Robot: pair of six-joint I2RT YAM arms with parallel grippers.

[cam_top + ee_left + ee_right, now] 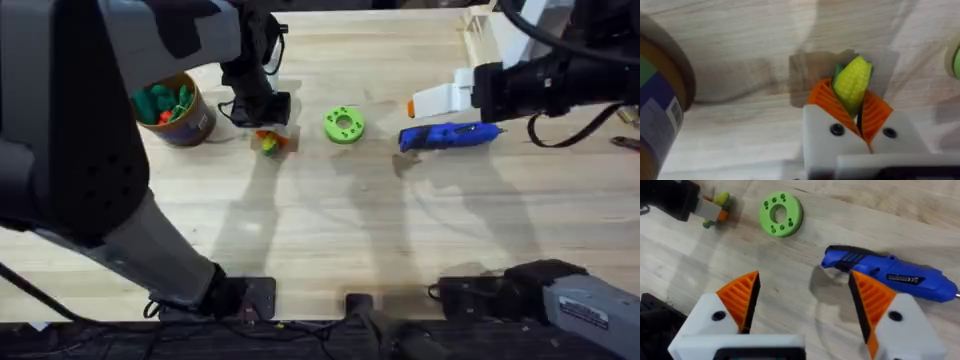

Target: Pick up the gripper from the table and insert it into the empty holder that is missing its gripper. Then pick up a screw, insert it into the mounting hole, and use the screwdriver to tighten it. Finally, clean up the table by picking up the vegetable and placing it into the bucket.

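Two grippers are in play, and you can count one task piece at each. Your left gripper (856, 107) has its orange ribbed pads (827, 102) clamped on the one yellow vegetable (852, 82), green showing at its end, and in the overhead view that vegetable (267, 143) sits low over the table (320, 230), just beside the bucket (178, 112) and between it and the green disc (344, 125). One bucket, then, brown with a tan rim and a label, and inside it you can see green and orange toy vegetables (163, 102), though how many you cannot tell. Your right gripper (802, 297) holds its two orange pads (742, 295) well apart, gripping nothing, and hovers near the one blue screwdriver (890, 272), which lies flat on the table. From above, the screwdriver (448, 135) lies to the right of the single green disc, with the right gripper (440, 100) just beyond it.
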